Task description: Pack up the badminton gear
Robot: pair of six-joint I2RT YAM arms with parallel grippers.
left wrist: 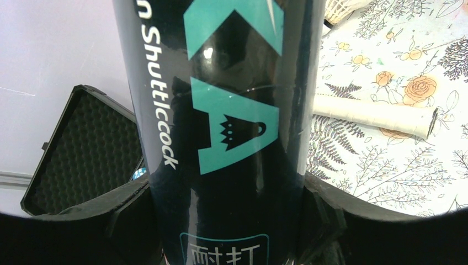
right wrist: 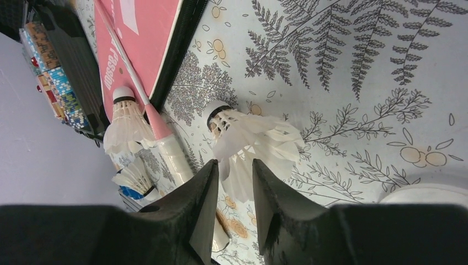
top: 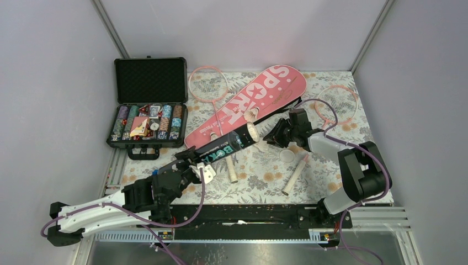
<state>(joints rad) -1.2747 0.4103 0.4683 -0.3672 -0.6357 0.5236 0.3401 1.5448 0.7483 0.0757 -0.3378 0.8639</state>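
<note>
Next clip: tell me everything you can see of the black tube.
The black tube is long, round and glossy, like plastic or coated card. It carries big teal letters, small white print reading "Shuttlecock" and a teal-framed box of Chinese characters. It lies aslant, its near end clamped between the fingers of the left gripper, its far end showing white. It crosses the low end of the pink bag; it is lifted, not resting there.

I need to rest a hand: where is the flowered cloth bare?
Bare flowered cloth lies near the front edge, between the left white racket handle and the right white racket handle. The middle is crowded: long teal-lettered black tube, white feathered shuttlecocks, pink SPORT bag, right gripper.
</note>
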